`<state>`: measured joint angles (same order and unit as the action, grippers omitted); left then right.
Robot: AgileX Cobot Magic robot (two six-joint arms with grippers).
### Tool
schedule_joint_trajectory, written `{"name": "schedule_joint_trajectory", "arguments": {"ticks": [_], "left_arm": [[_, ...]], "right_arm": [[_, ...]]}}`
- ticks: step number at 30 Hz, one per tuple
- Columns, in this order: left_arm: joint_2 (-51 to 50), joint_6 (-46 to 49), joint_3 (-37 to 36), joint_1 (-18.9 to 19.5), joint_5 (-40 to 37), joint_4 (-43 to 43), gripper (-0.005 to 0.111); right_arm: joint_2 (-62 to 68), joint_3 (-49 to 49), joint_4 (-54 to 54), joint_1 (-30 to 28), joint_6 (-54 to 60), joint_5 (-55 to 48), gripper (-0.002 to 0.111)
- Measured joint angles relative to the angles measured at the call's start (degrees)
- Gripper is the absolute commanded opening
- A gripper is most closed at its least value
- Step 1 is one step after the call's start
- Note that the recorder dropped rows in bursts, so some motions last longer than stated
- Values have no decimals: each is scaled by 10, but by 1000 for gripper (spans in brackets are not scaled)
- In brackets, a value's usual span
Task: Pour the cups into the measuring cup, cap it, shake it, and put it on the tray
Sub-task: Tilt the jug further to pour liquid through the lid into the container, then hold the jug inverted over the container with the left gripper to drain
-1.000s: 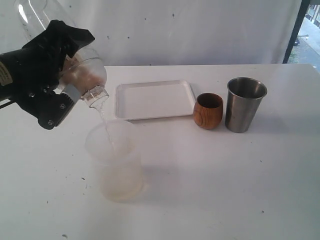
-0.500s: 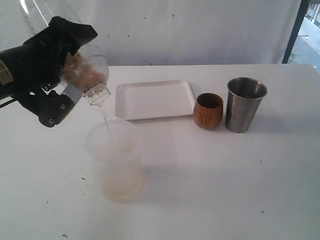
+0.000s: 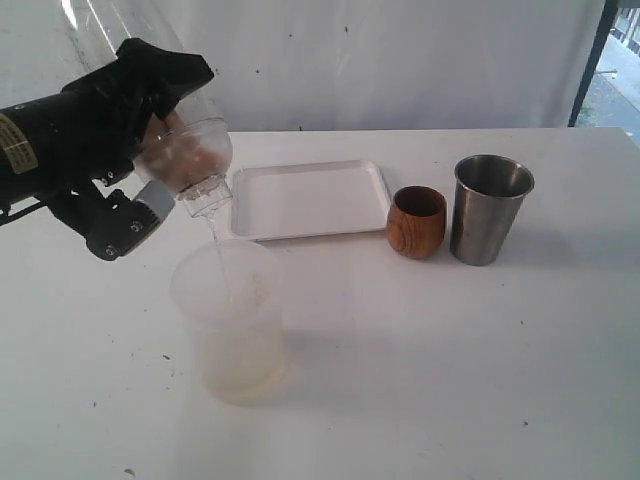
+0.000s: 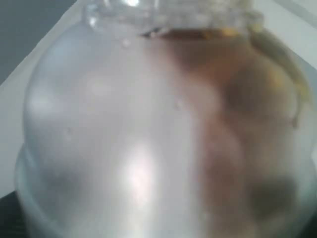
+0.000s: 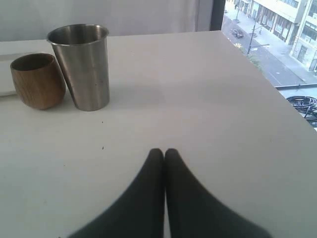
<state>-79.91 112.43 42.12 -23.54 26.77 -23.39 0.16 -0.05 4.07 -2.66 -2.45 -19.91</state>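
Observation:
My left gripper (image 3: 150, 150) is shut on a clear plastic vessel (image 3: 192, 155) with a domed shoulder and a narrow mouth. I cannot tell whether this is the measuring cup; no scale shows on it. It is tipped mouth-down, and a thin stream (image 3: 215, 240) runs from it into the frosted tub (image 3: 232, 325) below. The vessel (image 4: 148, 124) fills the left wrist view. The brown wooden cup (image 3: 416, 221) (image 5: 37, 80) and the steel tumbler (image 3: 490, 208) (image 5: 83, 67) stand upright side by side, to the right of the white tray (image 3: 308, 198). My right gripper (image 5: 164, 151) is shut and empty above bare table.
The frosted tub holds a little pale liquid at its bottom and stands in front of the tray's left corner. The table's right edge (image 5: 277, 94) runs close beside my right gripper, with a drop beyond it. A white wall backs the table.
My left gripper has carried the clear vessel a little to the right and tipped its mouth further down. The stream still falls into the tub. The cups and tray have not moved.

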Motion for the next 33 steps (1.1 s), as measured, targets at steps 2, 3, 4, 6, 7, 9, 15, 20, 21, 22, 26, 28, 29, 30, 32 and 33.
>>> {"name": "schedule_joint_trajectory", "arguments": {"ticks": [2, 3, 4, 6, 7, 9, 15, 20, 21, 22, 26, 28, 29, 30, 32, 33], "left_arm": [[0, 2, 0, -1, 1, -3, 0], [0, 4, 0, -2, 1, -5, 0], [0, 4, 0, -2, 2, -6, 0], [0, 4, 0, -3, 2, -11, 0], [0, 4, 0, -3, 2, -14, 0], [0, 5, 0, -3, 2, -16, 0], [0, 5, 0, -3, 2, -39, 0], [0, 12, 0, -4, 2, -53, 0], [0, 14, 0, -4, 2, -53, 0], [0, 15, 0, -4, 2, -54, 0], [3, 17, 1, -4, -3, -64, 0], [13, 19, 1, -4, -14, -77, 0], [19, 19, 1, -4, -17, -79, 0], [26, 19, 4, -4, -19, -82, 0], [35, 19, 10, -4, -23, -85, 0], [37, 19, 13, -4, -27, -89, 0]], "right_arm": [[0, 0, 0, 0, 0, 0, 0], [0, 0, 0, 0, 0, 0, 0], [0, 0, 0, 0, 0, 0, 0], [0, 0, 0, 0, 0, 0, 0], [0, 0, 0, 0, 0, 0, 0], [0, 0, 0, 0, 0, 0, 0], [0, 0, 0, 0, 0, 0, 0], [0, 0, 0, 0, 0, 0, 0], [0, 0, 0, 0, 0, 0, 0], [0, 0, 0, 0, 0, 0, 0], [0, 0, 0, 0, 0, 0, 0], [0, 0, 0, 0, 0, 0, 0], [0, 0, 0, 0, 0, 0, 0], [0, 0, 0, 0, 0, 0, 0], [0, 0, 0, 0, 0, 0, 0], [0, 0, 0, 0, 0, 0, 0]]}}
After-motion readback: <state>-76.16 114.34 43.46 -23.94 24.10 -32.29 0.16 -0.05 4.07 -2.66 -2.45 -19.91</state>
